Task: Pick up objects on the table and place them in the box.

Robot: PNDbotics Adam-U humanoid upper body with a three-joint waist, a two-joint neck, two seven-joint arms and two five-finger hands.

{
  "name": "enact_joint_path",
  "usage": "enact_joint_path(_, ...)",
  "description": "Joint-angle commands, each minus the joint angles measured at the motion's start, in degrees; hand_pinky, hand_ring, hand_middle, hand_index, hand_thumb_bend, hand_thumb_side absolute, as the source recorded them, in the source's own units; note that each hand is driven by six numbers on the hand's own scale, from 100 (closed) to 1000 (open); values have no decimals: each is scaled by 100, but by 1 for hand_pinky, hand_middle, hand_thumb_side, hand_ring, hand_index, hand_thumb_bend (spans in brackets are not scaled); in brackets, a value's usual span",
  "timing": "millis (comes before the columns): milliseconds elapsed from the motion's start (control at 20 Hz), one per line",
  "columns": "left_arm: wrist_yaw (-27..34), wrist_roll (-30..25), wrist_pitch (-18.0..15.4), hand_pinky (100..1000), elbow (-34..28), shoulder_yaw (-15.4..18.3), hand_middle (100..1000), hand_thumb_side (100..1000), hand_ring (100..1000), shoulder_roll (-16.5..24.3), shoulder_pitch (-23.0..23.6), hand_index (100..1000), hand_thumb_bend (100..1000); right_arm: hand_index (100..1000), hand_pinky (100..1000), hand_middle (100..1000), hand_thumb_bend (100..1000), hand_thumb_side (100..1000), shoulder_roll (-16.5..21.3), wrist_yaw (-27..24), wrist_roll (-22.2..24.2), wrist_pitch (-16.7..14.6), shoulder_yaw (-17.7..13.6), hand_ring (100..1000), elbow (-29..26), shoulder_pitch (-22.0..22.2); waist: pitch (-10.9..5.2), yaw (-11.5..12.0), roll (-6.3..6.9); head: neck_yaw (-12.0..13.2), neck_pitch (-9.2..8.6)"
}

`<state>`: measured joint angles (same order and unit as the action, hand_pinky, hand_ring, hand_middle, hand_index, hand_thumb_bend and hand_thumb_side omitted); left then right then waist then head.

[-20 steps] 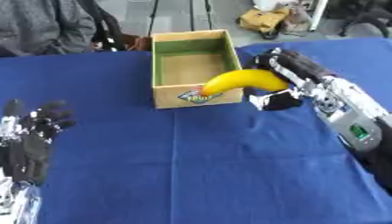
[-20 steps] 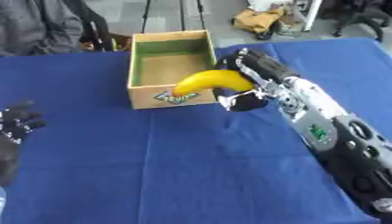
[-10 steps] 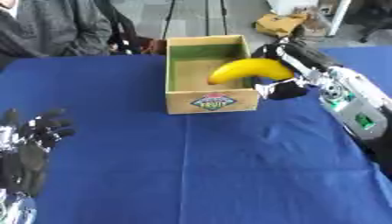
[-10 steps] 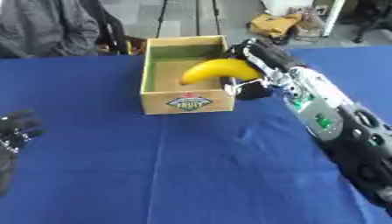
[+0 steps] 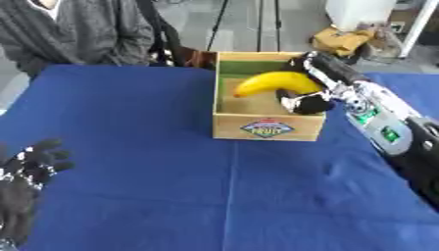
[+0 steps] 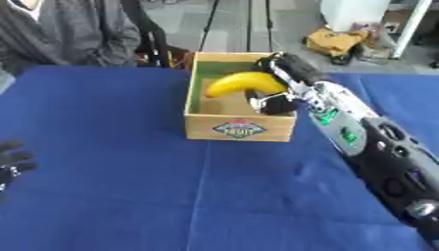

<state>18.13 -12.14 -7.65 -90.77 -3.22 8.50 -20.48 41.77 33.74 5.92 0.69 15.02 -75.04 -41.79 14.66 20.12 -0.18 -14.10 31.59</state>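
Observation:
A yellow banana [image 5: 274,82] hangs over the open top of the wooden box [image 5: 267,128], which carries a fruit label on its front wall. My right hand [image 5: 310,97] reaches in from the right with fingers and thumb curled round the banana's right end, above the box's right side. My left hand [image 5: 27,182] hovers open at the lower left, fingers pointing right, far from the box. The box floor under the banana shows bare brown.
A blue cloth [image 5: 171,191] covers the table. A person in a grey sweater [image 5: 77,29] sits at the far left edge. Cardboard clutter [image 5: 343,39] lies on the floor beyond the table.
My right hand has carried the banana from the box's front right corner to above its inside. The camera has tilted, so the box sits lower in the picture.

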Motion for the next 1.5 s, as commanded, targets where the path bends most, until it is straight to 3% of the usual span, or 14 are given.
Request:
enact_joint_path(50, 20, -55, -8, 710, -119, -43, 719, 950, 720, 46, -121, 543, 335, 558, 594, 443, 100, 314, 286, -24, -99, 0, -159, 502, 60, -40, -31, 145, -17, -134, -204)
enact_joint_path(250, 30, -98, -2, 711, -136, -84, 719, 951, 720, 46, -173, 542, 333, 583, 608, 468, 100, 357, 382, 5, -201, -15, -252, 531, 166, 72, 51, 330, -34, -211, -366)
enact_joint_path(500, 43, -112, -5, 711, -150, -91, 719, 952, 720, 42, -193, 542, 333, 617, 624, 507, 100, 416, 382, 15, -291, -25, -305, 569, 351, 119, 129, 363, -18, -244, -434)
enact_joint_path(750, 48, -124, -4, 711, -152, -97, 719, 953, 720, 35, -196, 541, 333, 691, 674, 660, 100, 509, 365, 3, -297, -87, -308, 686, 463, 130, 162, 338, 2, -253, -430)
enact_joint_path(1200, 41, -127, -3, 711, -148, -97, 719, 953, 720, 23, -194, 542, 334, 809, 722, 805, 100, 606, 350, -52, -176, -136, -299, 760, 457, 138, 174, 284, 1, -246, -408)
enact_joint_path(1350, 40, -129, -1, 712, -150, -99, 719, 958, 720, 20, -195, 542, 329, 862, 766, 857, 263, 708, 354, -12, -132, -152, -298, 812, 413, 137, 176, 276, -7, -248, -405)
enact_joint_path(1500, 39, -129, 1, 712, -150, -98, 719, 953, 720, 17, -198, 542, 335, 880, 803, 890, 356, 768, 350, 15, -88, -193, -292, 858, 365, 140, 177, 264, -16, -243, -406)
